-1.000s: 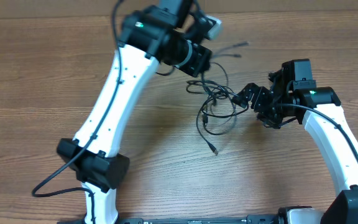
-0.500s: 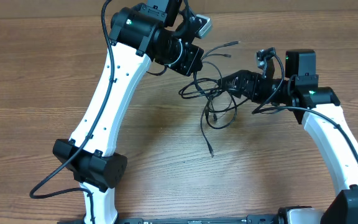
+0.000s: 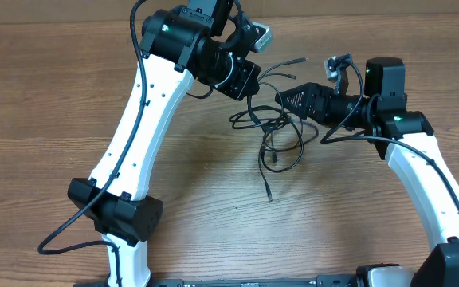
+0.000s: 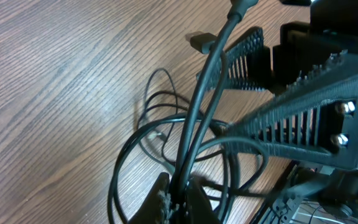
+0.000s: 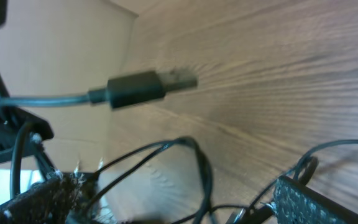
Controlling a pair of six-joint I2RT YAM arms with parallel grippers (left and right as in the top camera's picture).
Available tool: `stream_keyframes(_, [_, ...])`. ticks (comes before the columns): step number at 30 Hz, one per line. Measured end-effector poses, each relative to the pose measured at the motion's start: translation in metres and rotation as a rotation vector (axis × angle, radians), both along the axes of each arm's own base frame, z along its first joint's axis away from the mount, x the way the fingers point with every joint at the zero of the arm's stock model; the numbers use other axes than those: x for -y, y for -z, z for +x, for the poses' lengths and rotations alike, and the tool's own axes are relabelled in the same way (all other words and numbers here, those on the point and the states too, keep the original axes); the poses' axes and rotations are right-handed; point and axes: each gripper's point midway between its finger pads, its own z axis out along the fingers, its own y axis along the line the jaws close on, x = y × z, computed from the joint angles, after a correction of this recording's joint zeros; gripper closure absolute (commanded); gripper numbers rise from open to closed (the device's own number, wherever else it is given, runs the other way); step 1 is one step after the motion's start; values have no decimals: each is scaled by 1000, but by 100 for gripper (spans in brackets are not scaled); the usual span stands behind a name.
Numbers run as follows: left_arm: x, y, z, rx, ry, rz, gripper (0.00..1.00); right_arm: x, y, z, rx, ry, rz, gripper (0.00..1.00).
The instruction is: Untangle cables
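Two robot arms (image 3: 146, 119) (image 3: 421, 171), two end effectors (image 4: 180, 198) (image 3: 287, 99), one tangle of thin black cables (image 3: 263, 121), one wooden table (image 3: 38, 96)

White arms (image 3: 146, 112), black joints (image 3: 122, 214), ribbed right claw (image 3: 287, 100)

Bright, even light, faint shadows — overhead sharp; right wrist view blurs the cables (image 5: 135, 89).

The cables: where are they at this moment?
In the overhead view the cables hang over the far middle of the table, between the left gripper, shut on their far strands, and the open right gripper just to their right.
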Motion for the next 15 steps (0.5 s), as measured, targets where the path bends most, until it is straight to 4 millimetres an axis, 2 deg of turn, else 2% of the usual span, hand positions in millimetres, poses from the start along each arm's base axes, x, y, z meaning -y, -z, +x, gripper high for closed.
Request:
stream_keyframes(3, [-2,1,3,12,-8,14,96,-4,2,-6,-33,-16,10,0])
stream_keyframes(10, [-29,13,22,83,-114,181,96,-6,8,-6,-48,4,-19,0])
stream_keyframes(15, [-24,9,25,94,-116,154,96,-8,4,-7,-38,-13,-3,0])
